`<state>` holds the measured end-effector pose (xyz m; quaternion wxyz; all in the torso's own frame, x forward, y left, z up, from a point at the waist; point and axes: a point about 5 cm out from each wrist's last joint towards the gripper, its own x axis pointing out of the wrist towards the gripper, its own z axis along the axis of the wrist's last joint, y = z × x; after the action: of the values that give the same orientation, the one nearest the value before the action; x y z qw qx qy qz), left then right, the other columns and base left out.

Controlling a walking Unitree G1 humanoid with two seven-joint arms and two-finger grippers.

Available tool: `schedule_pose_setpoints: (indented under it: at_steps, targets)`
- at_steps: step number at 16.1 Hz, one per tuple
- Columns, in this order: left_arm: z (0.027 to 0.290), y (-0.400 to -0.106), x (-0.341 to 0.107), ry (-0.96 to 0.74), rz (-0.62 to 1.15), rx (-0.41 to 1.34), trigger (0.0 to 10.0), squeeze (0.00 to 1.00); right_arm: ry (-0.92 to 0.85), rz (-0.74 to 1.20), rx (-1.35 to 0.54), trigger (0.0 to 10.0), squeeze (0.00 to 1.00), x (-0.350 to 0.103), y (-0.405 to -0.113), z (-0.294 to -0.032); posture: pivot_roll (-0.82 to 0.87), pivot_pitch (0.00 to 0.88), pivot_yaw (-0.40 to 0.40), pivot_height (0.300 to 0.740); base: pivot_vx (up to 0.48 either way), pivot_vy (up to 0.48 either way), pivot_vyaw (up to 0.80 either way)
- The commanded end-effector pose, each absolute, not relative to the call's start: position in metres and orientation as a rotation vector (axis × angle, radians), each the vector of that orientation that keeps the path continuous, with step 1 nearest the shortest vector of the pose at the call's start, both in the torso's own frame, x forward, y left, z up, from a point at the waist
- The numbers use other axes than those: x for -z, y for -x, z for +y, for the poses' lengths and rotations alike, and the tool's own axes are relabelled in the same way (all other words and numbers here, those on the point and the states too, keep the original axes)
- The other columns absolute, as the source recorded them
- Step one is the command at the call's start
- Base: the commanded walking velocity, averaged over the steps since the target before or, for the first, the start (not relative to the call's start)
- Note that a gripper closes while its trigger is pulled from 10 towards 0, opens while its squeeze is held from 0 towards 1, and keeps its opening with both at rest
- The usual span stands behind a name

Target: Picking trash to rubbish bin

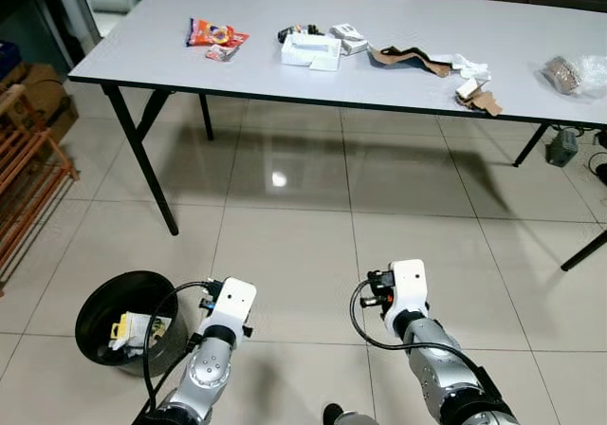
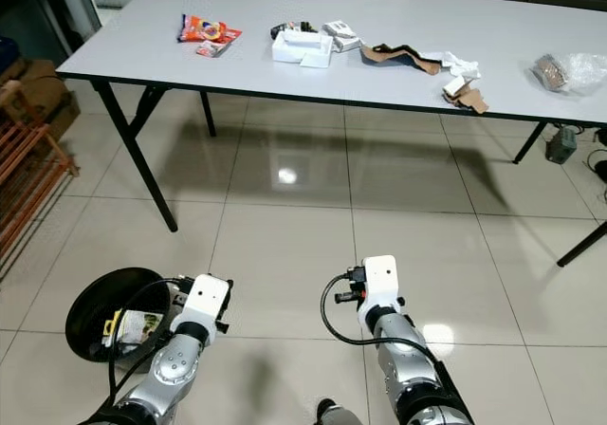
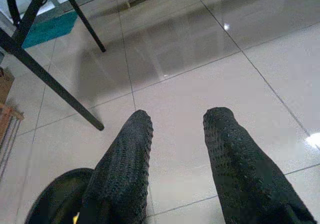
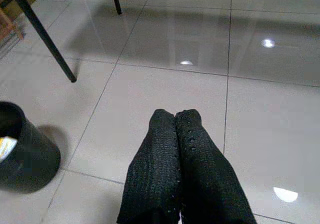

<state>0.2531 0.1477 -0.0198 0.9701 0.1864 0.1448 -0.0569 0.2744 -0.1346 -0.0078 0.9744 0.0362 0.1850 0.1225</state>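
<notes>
Trash lies on the grey table [image 1: 142,46]: an orange snack wrapper [image 1: 215,34], a white box [image 1: 310,50], a brown paper strip [image 1: 410,58], torn cardboard bits [image 1: 477,96] and a clear plastic bag [image 1: 571,72]. A round black bin [image 1: 128,321] stands on the floor at my lower left with some packaging inside. My left arm [image 1: 226,311] hangs just right of the bin; the left gripper [image 3: 177,121] is open and empty over the tiles. My right arm [image 1: 406,292] is held low in front, and the right gripper [image 4: 175,116] is shut on nothing.
Black table legs [image 1: 142,155] stand between me and the table's left end. An orange wooden rack [image 1: 28,174] and cardboard boxes line the left wall. A dark adapter and cables [image 1: 564,145] lie under the table's right side. Glossy tiled floor [image 1: 313,207] stretches ahead.
</notes>
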Motion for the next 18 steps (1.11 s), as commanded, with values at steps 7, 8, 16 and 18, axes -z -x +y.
schedule_pose_setpoints:
  at_steps: [7,8,16,18]
  targets:
    - [0.1462,-0.2528,0.0203,-0.375,0.295,0.11,10.0,0.0,-0.073,0.387,-0.239,10.0,0.0,0.0096,-0.2733,-0.139,-0.04,0.069,0.004,0.74,0.0,-0.036,-0.72]
    - [0.1463,-0.2528,0.0203,-0.375,0.295,0.11,10.0,0.0,-0.072,0.387,-0.239,10.0,0.0,0.0095,-0.2733,-0.139,-0.04,0.069,0.004,0.74,0.0,0.0,-0.73]
    - [0.1467,-0.2532,0.0203,-0.38,0.297,0.107,10.0,0.0,-0.084,0.371,-0.224,10.0,0.0,0.0079,-0.2744,-0.14,-0.04,0.065,0.006,0.74,0.0,0.0,-0.09]
    - [0.1469,-0.2531,0.0205,-0.383,0.299,0.106,10.0,0.0,-0.084,0.367,-0.223,10.0,0.0,0.0072,-0.2749,-0.1395,-0.04,0.063,0.006,0.74,0.0,0.0,0.0]
